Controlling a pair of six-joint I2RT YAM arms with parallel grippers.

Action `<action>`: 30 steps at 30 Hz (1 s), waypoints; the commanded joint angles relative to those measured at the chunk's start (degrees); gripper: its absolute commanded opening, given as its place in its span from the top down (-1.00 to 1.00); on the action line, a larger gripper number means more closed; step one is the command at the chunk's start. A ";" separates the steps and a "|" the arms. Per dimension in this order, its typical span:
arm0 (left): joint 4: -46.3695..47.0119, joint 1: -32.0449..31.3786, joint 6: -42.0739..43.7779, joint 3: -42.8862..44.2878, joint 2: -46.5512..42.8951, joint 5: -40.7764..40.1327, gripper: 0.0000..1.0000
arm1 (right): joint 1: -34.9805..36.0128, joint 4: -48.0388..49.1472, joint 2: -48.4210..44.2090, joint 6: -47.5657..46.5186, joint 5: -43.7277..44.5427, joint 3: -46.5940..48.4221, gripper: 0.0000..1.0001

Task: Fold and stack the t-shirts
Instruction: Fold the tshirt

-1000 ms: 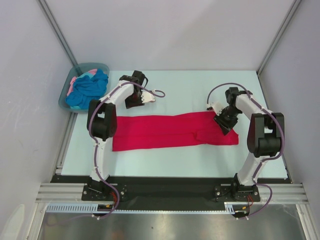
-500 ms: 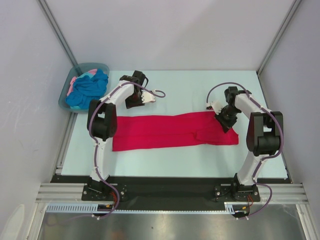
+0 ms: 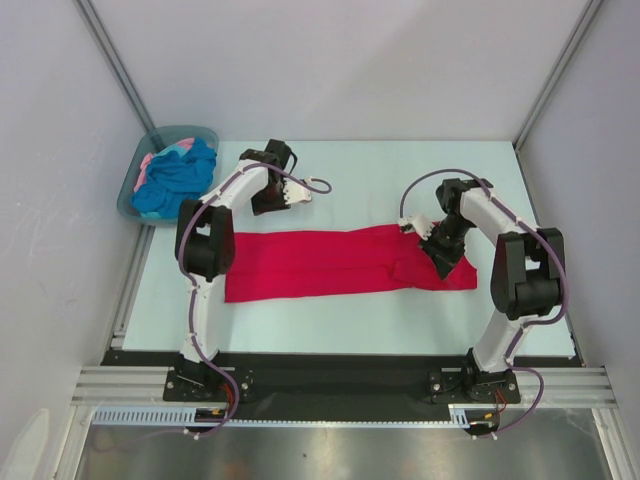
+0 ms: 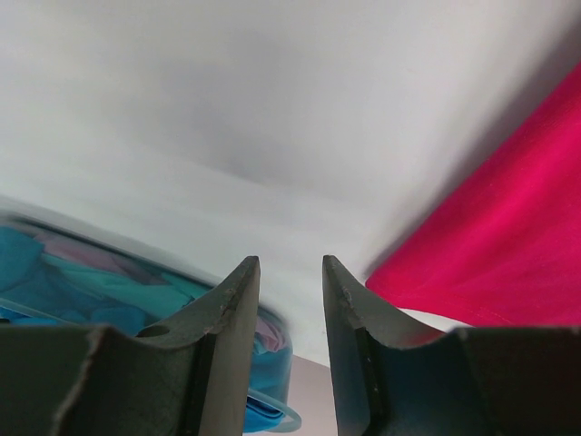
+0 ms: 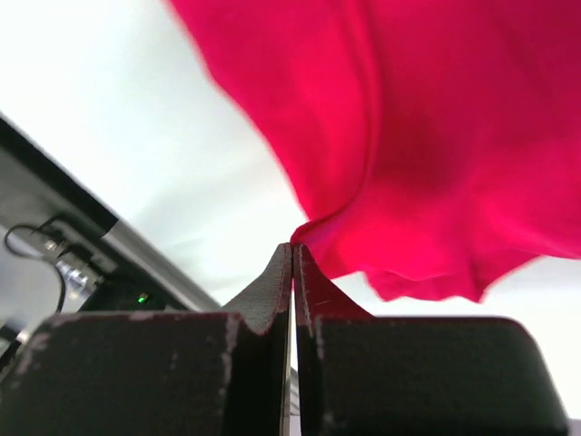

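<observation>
The crimson-red t-shirt (image 3: pixel 330 262) lies as a long folded band across the middle of the table. My right gripper (image 3: pixel 412 226) is shut on its right end, and the cloth (image 5: pixel 436 136) hangs lifted from the pinched tips (image 5: pixel 293 247). My left gripper (image 3: pixel 300 197) hovers only slightly open behind the shirt's left part with nothing between its fingers (image 4: pixel 290 268). The red shirt (image 4: pixel 508 245) shows at the right of that view. A turquoise-blue t-shirt (image 3: pixel 180 175) and a pale pink one (image 3: pixel 147 165) lie bunched in the tub.
The grey-teal tub (image 3: pixel 130 205) stands at the table's back left corner, its rim (image 4: pixel 281 418) low in the left wrist view. White walls with metal posts close in the table. A black rail (image 5: pixel 82 263) runs along the near edge.
My right gripper has shut on the red shirt's right end and moved left, pulling that end up and inward. The left arm has not moved.
</observation>
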 commanded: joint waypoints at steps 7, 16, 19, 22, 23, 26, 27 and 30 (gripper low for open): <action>-0.34 -0.13 1.57 3.52 0.58 -0.11 0.21 | 1.48 -8.79 0.49 -5.53 0.28 -4.00 1.00; -0.25 0.31 1.83 4.04 1.11 -0.29 0.20 | 2.88 -12.22 0.49 -10.89 2.48 -4.97 0.06; -0.34 0.31 2.00 5.01 1.46 -0.29 0.20 | 3.06 -10.56 0.93 -9.85 2.49 -3.40 0.07; -0.34 0.31 2.00 5.63 1.64 -0.20 0.20 | 2.71 -5.47 1.45 -5.21 1.17 0.20 0.17; -0.25 0.31 1.92 5.72 1.64 -0.11 0.20 | 2.27 -4.23 1.98 -4.49 0.12 3.09 0.25; -0.34 0.22 2.00 5.54 1.64 -0.11 0.20 | 2.53 -1.41 5.93 -1.59 -0.76 7.31 0.25; -0.34 0.22 2.00 5.63 1.64 -0.20 0.20 | 2.88 -0.02 7.94 -1.06 -0.85 8.12 0.21; -0.43 0.22 2.09 5.54 1.46 -0.55 0.20 | 4.19 1.84 9.89 -0.44 -1.29 10.49 0.17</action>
